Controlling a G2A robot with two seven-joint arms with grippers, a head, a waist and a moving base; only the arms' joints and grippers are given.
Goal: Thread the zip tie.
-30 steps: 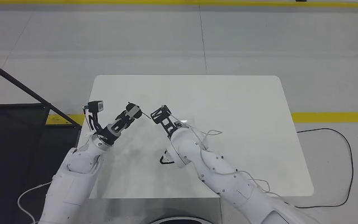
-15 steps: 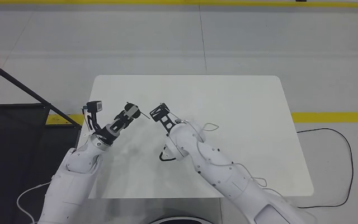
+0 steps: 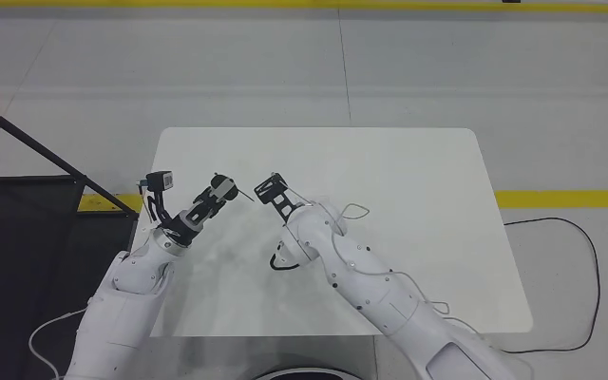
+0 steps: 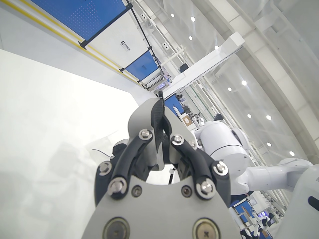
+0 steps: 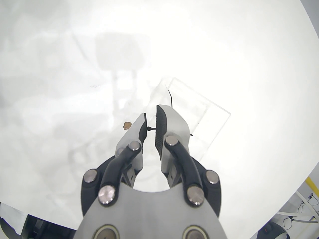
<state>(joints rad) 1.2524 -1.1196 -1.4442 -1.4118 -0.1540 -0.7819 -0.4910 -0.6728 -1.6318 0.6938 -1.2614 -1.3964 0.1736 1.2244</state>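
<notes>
My right gripper [image 5: 151,111] has its jaws drawn in to a narrow slit, pinching the zip tie [image 5: 151,128], which crosses from pad to pad. A thin black strand of the tie comes out past the outer finger and points away from the jaws. My left gripper [image 4: 159,105] has its pads pressed flat together, with a short black tip poking out just beyond the fingertips, so I read it as clamped on something thin.

From above, the two grippers face each other tip to tip, close but not touching, and a fine dark line sticks out from the left gripper [image 3: 222,185] toward the right gripper [image 3: 269,187] but ends short of it. Both are held over the table [image 3: 408,161].

Compared with a second ago, my right gripper has crept toward the left one and a little toward the table's far edge, narrowing the gap, and the right forearm has swung in behind it. The left gripper has barely shifted.

Just beyond the right jaws a clear flat plate [image 5: 211,118] lies on the table, and a small brown speck [image 5: 127,125] sits beside the other finger.
</notes>
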